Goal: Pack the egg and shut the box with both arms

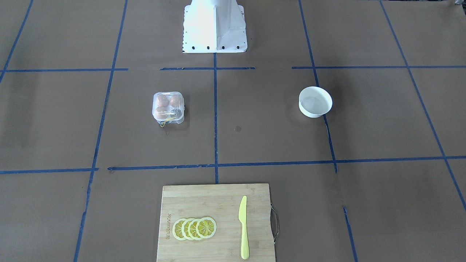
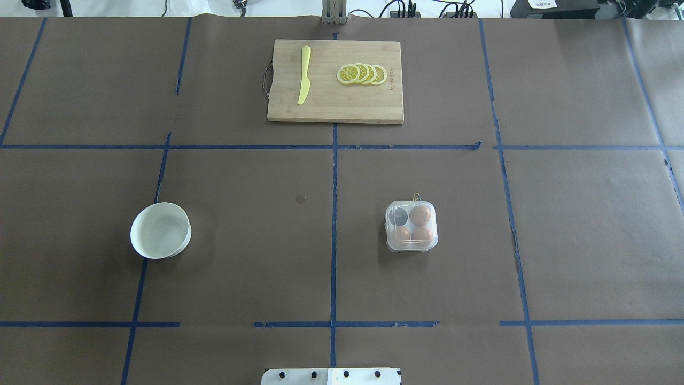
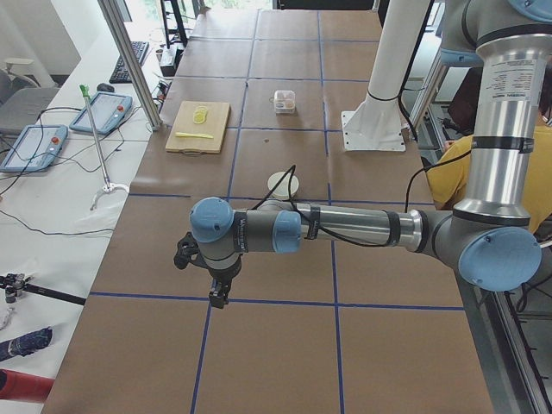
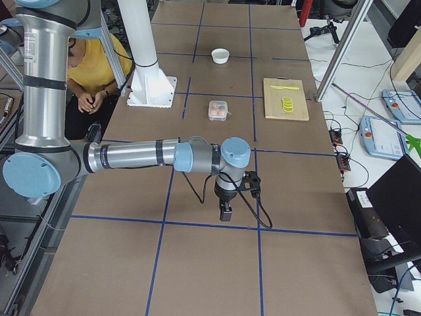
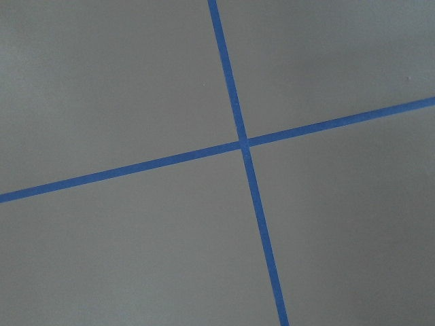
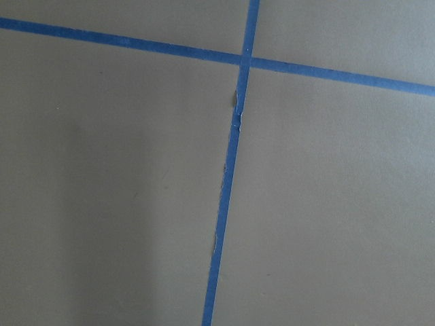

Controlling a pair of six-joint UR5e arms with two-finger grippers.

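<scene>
The box [image 2: 411, 226], a small clear plastic carton, sits on the table right of the centre line, and its lid looks shut. Three orange-brown eggs lie inside it: one egg [image 2: 420, 214] at the far right and two at the near side. The fourth cell [image 2: 397, 216] looks dark and empty. The box also shows in the front-facing view [image 1: 168, 107]. My left gripper [image 3: 216, 297] hangs over bare table far from the box, and my right gripper [image 4: 225, 212] does the same. Both show only in the side views, so I cannot tell if they are open or shut.
A white bowl [image 2: 160, 230] stands left of centre. A wooden cutting board [image 2: 331, 107] lies at the far edge with a yellow knife [image 2: 304, 75] and lemon slices [image 2: 362, 74]. The white pedestal base [image 1: 214, 29] stands at the robot's side. Blue tape lines grid the brown table.
</scene>
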